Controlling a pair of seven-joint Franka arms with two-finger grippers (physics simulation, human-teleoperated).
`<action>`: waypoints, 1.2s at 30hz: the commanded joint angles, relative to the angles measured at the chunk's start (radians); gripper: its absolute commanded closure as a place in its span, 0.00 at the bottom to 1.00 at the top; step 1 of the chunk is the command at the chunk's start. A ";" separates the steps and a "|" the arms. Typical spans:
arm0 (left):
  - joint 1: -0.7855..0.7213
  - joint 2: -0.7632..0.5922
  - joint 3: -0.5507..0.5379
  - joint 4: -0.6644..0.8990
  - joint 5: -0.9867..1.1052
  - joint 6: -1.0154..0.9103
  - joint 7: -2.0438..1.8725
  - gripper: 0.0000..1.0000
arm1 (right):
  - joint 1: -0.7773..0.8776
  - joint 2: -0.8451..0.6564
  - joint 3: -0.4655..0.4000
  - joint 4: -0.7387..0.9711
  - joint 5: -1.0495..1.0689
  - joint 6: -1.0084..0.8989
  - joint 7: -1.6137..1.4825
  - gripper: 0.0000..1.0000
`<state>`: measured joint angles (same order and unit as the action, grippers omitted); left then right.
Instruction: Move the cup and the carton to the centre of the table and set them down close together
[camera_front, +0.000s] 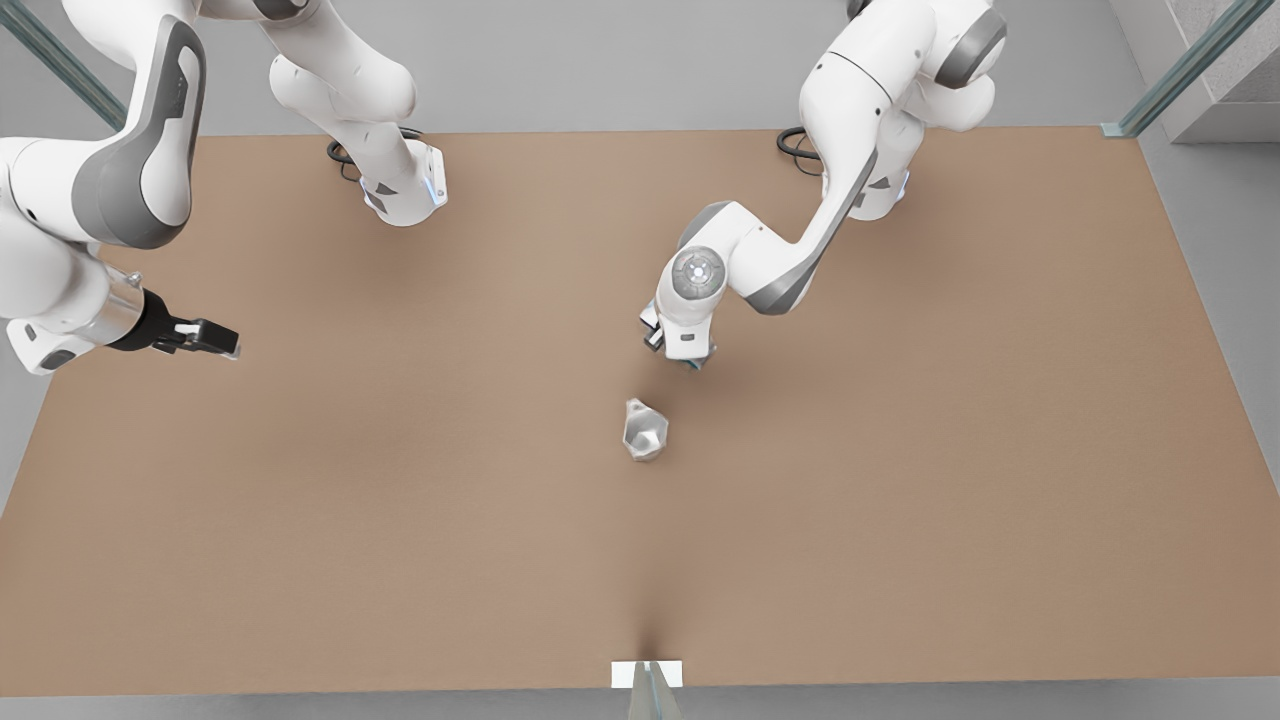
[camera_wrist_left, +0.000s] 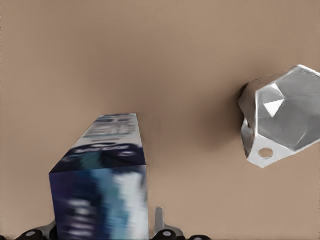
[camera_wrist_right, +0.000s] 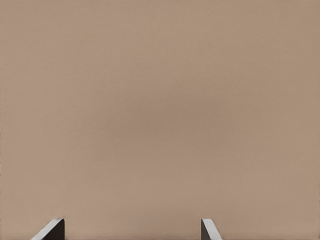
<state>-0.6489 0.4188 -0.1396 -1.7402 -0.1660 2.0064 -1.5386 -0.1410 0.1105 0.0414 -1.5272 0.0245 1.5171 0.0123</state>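
Small silvery faceted metallic cup near centre of plain brown desk. White-blue rectangular carton at its 1 o'clock, clamped by left end effector. Right end effector spread wide, waiting at 9 o'clock edge.

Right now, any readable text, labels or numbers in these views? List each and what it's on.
Carton, in the left gripper: white lettering on its dark top and blue side, too blurred to read.
Cup: no text.
Table: no text.
Right gripper, open over bare table: no markings.
Nothing can be quoted.
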 joint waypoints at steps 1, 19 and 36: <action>0.000 0.000 0.000 -0.001 0.000 0.000 0.000 0.00 | 0.000 0.000 0.000 -0.001 0.000 0.000 0.000 0.00; 0.058 -0.097 0.207 0.077 0.071 -0.262 0.445 0.00 | -0.002 -0.003 -0.014 -0.001 0.014 -0.032 0.000 0.00; 0.393 -0.219 0.229 0.186 0.203 -0.500 1.463 0.00 | -0.002 -0.005 -0.021 0.001 0.015 -0.046 -0.002 0.00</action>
<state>-0.2551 0.1995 0.0890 -1.5539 0.0343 1.5062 -0.0752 -0.1431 0.1059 0.0199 -1.5264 0.0399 1.4669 0.0107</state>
